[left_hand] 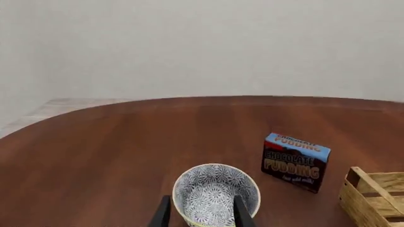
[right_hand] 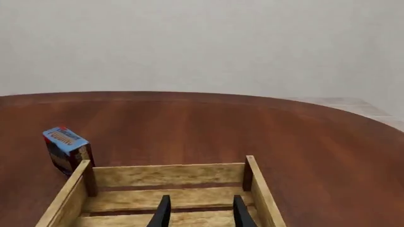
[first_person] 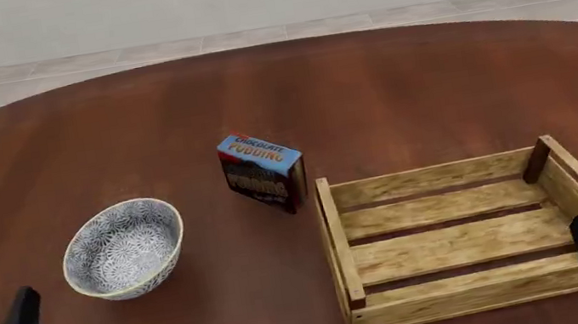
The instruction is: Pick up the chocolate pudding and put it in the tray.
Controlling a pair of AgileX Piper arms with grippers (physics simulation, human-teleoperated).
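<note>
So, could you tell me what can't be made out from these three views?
- Left gripper: its base is cut off by the left wrist view's edge.
- Right gripper: likewise cut off in the right wrist view.
- Tray: its near end runs off the right wrist view.
- Chocolate pudding: the small print is too small to read.
- Bowl: its far outer side is hidden by its own rim.

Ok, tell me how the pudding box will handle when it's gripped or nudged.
The chocolate pudding stands upright on a narrow base, so a nudge would probably tip it. Its flat carton faces should suit pinching, though a hard squeeze may dent them. It looks nearly as big as the bowl, but is likely light.
</note>
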